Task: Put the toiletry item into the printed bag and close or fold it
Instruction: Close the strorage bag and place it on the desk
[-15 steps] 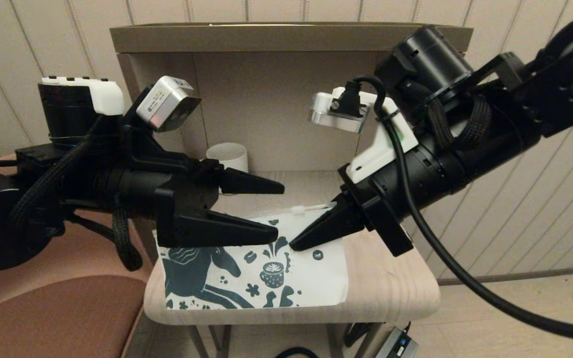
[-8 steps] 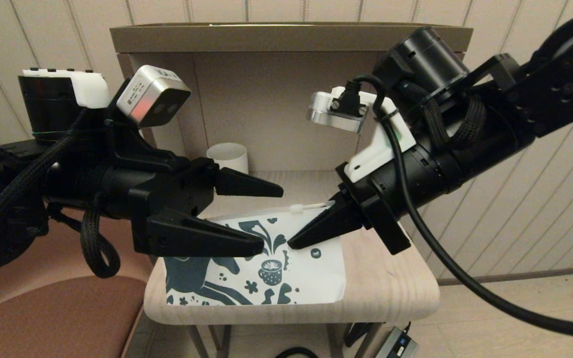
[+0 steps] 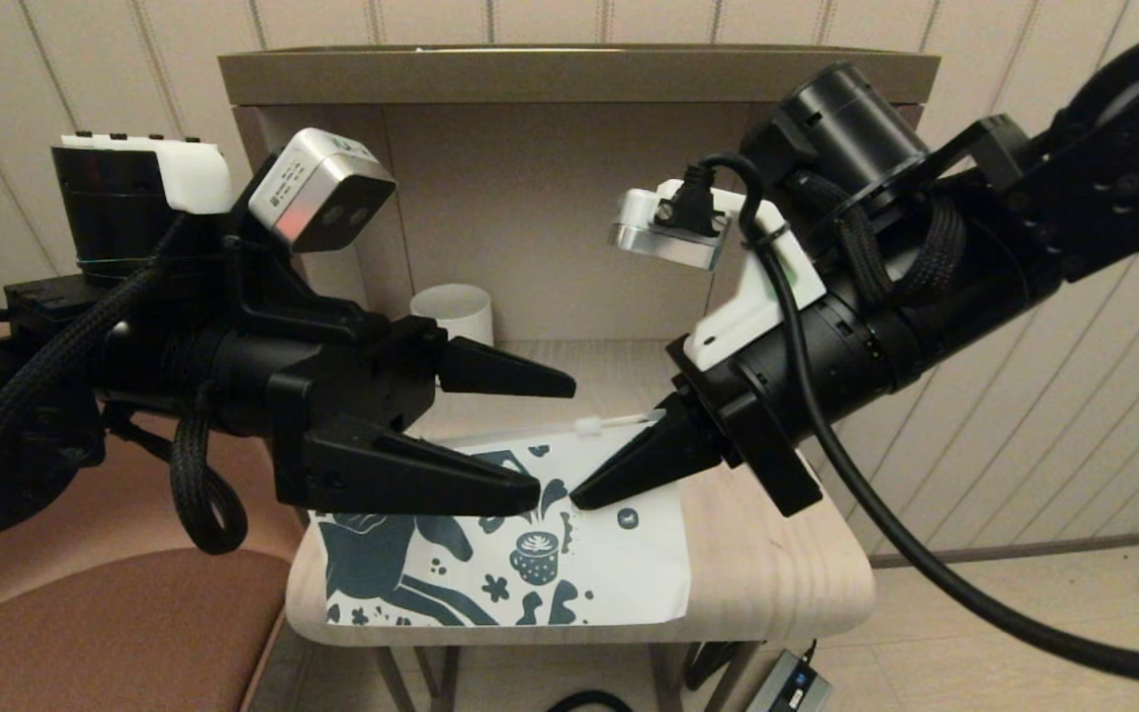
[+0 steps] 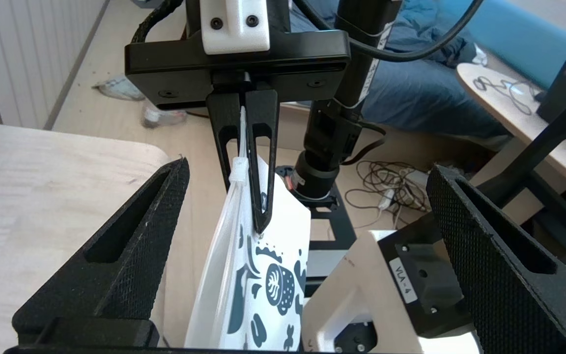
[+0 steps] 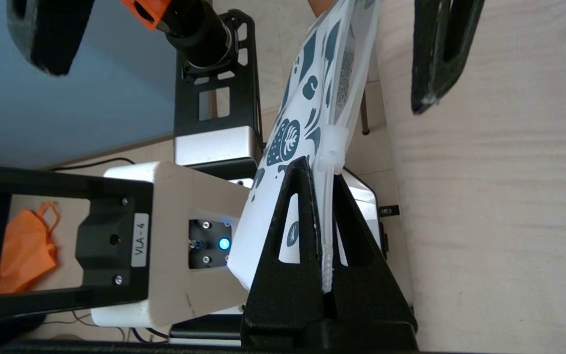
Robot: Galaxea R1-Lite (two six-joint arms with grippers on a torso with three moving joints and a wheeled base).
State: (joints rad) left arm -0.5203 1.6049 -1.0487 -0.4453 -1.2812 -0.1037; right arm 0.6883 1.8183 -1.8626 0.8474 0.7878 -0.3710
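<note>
The printed bag point(image 3: 589, 569) is a white pouch with a dark teal horse and flowers. It is held up by its zip edge, and its lower edge lies near the front of the table point(image 3: 777, 564). My right gripper point(image 3: 579, 492) is shut on that zip edge beside the white slider point(image 3: 589, 425); the right wrist view shows the right gripper point(image 5: 321, 172) clamping the bag point(image 5: 307, 98). My left gripper point(image 3: 550, 435) is open, level with the bag's top and on either side of it, touching nothing. The left wrist view shows the bag point(image 4: 258, 305) between the left gripper's fingers. No toiletry item is in view.
A white ribbed mug point(image 3: 453, 309) stands at the back left of the table, under a brown shelf point(image 3: 569, 74). A brown chair point(image 3: 105, 613) is left of the table. Cables and an adapter point(image 3: 792, 682) lie on the floor.
The left gripper drew back to the left, dropped a little, then edged forward again, still open. The right gripper kept its hold, and the bag shifted slightly toward the table's front edge.
</note>
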